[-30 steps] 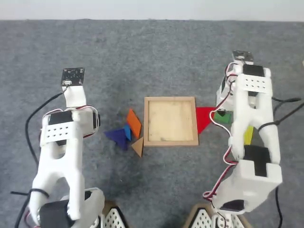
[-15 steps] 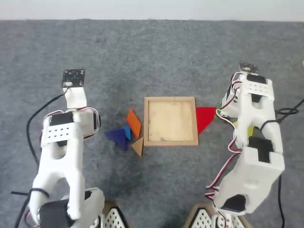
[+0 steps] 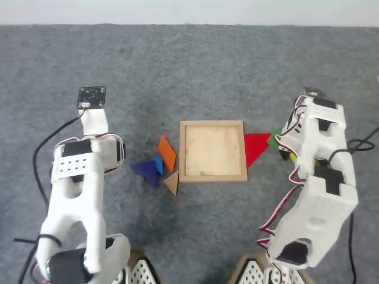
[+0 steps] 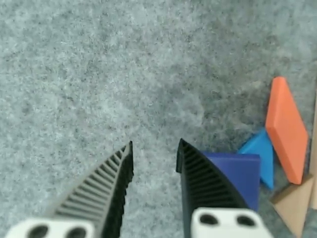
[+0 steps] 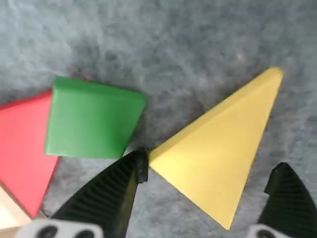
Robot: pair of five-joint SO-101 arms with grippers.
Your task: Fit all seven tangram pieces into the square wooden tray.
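Observation:
The square wooden tray [image 3: 182,151] lies empty mid-table. Right of it lie a red triangle [image 3: 256,147], a green square [image 3: 274,139] and a yellow triangle [image 5: 223,153]. My right gripper [image 5: 212,166] is open and straddles the yellow triangle, one fingertip by the corner where it meets the green square [image 5: 91,118]. Left of the tray sit an orange parallelogram [image 3: 167,152], a light blue triangle [image 3: 159,163], a dark blue triangle [image 3: 145,170] and a tan triangle [image 3: 172,182]. My left gripper [image 4: 155,144] hangs open over bare carpet beside the dark blue triangle [image 4: 237,171].
Everything rests on grey carpet [image 3: 195,77], with open floor behind the tray and in front of it. The right arm's body [image 3: 320,154] covers most of the yellow triangle in the high view. The two arm bases stand at the near edge.
The right arm has come down over the pieces right of the tray and now covers the yellow triangle in the high view. The left arm and all pieces have stayed put.

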